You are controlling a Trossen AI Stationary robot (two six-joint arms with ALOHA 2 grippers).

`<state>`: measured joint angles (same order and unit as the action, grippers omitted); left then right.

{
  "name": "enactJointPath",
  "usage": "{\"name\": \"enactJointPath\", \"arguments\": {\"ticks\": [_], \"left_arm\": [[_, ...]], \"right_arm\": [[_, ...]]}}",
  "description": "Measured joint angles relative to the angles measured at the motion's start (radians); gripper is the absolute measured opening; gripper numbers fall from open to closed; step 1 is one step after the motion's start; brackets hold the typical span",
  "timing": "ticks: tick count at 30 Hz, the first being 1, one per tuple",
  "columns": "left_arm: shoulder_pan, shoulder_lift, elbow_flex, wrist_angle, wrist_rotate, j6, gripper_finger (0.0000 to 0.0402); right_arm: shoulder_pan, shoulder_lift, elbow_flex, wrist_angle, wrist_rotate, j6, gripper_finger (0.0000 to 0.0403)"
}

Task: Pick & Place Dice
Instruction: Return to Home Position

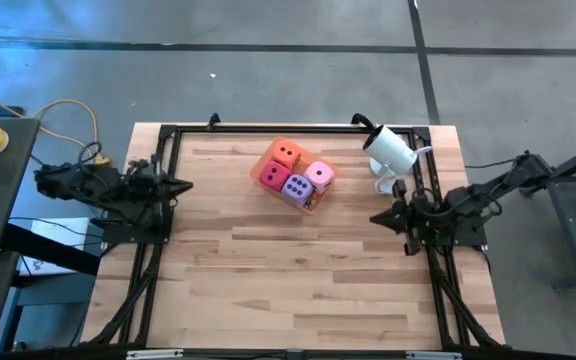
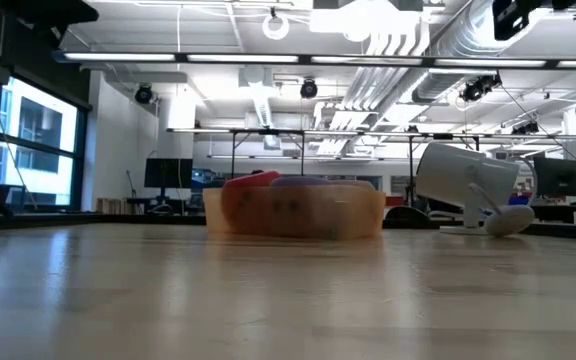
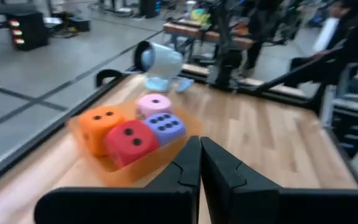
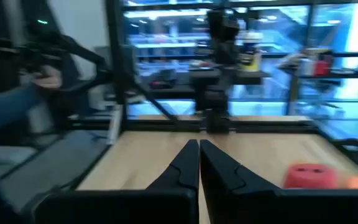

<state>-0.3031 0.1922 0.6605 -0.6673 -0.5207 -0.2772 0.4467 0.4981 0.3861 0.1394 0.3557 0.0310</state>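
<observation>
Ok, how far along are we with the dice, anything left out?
Placing looks done: the red-magenta die, orange die, light pink die and purple die all sit inside the orange tray; none lies outside it. Nothing is in hand: the left gripper and right gripper are shut and empty at opposite edges of the table. Left, at most: settling the arms at home.

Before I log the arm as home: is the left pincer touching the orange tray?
Apart. The high view shows a stretch of bare tabletop between the left pincer and the orange tray.
</observation>
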Motion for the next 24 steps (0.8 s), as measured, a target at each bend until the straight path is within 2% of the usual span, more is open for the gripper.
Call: {"name": "enactJointPath", "arguments": {"ticks": [3,12,19,24], "left_arm": [[0.000,-0.040,-0.083,0.092,0.050,-0.001,0.0000],[0.000,-0.073,-0.315,0.307,0.054,0.035,0.0000],[0.000,-0.073,-0.379,0.353,0.054,0.039,0.0000],[0.000,-0.087,-0.379,0.352,0.053,0.093,0.0000]], "right_arm": [[-0.018,-0.006,-0.107,0.124,-0.064,-0.001,0.0002],[-0.049,-0.005,-0.378,0.446,-0.069,0.077,0.0002],[-0.048,-0.011,-0.377,0.464,-0.076,0.027,0.0002],[-0.048,-0.103,-0.377,0.391,-0.062,0.001,0.0002]]}}
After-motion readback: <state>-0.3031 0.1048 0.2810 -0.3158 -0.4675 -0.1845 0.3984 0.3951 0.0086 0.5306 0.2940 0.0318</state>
